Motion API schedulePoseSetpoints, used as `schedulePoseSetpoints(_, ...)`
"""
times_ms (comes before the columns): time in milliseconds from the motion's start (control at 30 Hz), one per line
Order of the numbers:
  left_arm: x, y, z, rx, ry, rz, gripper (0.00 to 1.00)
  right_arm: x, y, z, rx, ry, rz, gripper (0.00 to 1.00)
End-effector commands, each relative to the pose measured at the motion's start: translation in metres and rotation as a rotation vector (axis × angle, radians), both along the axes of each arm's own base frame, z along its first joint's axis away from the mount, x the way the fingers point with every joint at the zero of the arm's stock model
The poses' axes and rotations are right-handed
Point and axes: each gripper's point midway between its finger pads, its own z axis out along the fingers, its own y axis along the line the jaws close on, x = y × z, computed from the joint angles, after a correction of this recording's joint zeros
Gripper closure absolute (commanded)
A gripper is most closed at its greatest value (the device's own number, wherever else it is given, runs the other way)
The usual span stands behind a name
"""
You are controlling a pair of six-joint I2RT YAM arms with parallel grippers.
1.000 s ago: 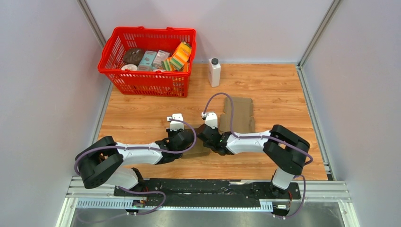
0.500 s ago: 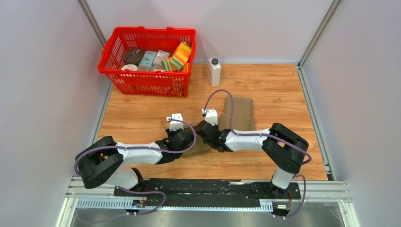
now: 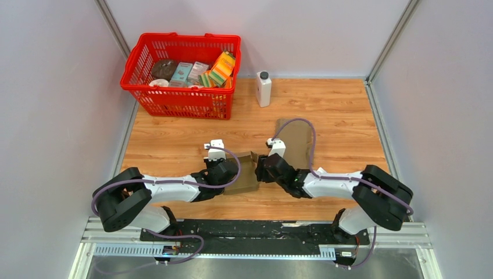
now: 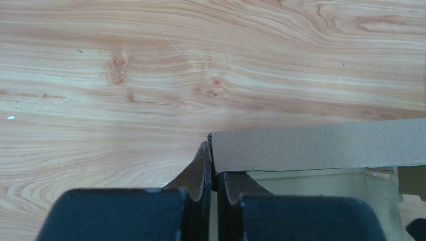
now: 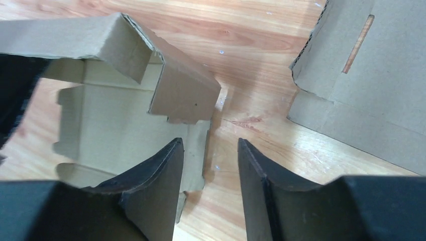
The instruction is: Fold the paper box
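Note:
A partly folded brown paper box [image 3: 247, 173] lies on the wooden table near the front middle, its back wall raised. My left gripper [image 3: 231, 170] is shut on that wall's corner; in the left wrist view the jaws pinch the box wall [image 4: 311, 145] at its left end [image 4: 212, 165]. My right gripper [image 3: 263, 170] is open and empty, just right of the box. In the right wrist view its fingers [image 5: 210, 150] hover over the box's right edge, with a folded-in flap [image 5: 181, 95] ahead.
A second flat cardboard sheet [image 3: 295, 141] lies right of the box, also in the right wrist view [image 5: 361, 85]. A red basket [image 3: 181, 100] with groceries stands at the back left. A white bottle [image 3: 264, 88] stands behind the middle.
My right arm has moved a little to the right, still at the box's right edge, and its jaws stand open. The box's back wall now stands up. The left arm has stayed put.

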Motion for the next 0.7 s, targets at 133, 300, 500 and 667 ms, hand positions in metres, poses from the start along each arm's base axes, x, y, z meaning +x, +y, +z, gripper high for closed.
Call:
schedulePoseSetpoints(133, -0.013, -0.006, -0.019, -0.055, 0.08, -0.009, 1.0, 0.011, 0.016, 0.028, 0.34, -0.005, 0.038, 0.59)
schedulePoseSetpoints(300, -0.016, -0.002, -0.024, -0.076, 0.084, 0.005, 1.0, 0.022, 0.015, 0.015, 0.357, 0.037, 0.007, 0.67)
schedulePoseSetpoints(500, -0.02, 0.003, -0.03, -0.09, 0.086, 0.012, 1.0, 0.036, 0.005, -0.006, 0.289, 0.094, -0.089, 0.97)
schedulePoseSetpoints(667, -0.021, 0.003, -0.031, -0.093, 0.089, 0.011, 1.0, 0.04, -0.007, -0.023, 0.201, 0.156, -0.19, 1.0)
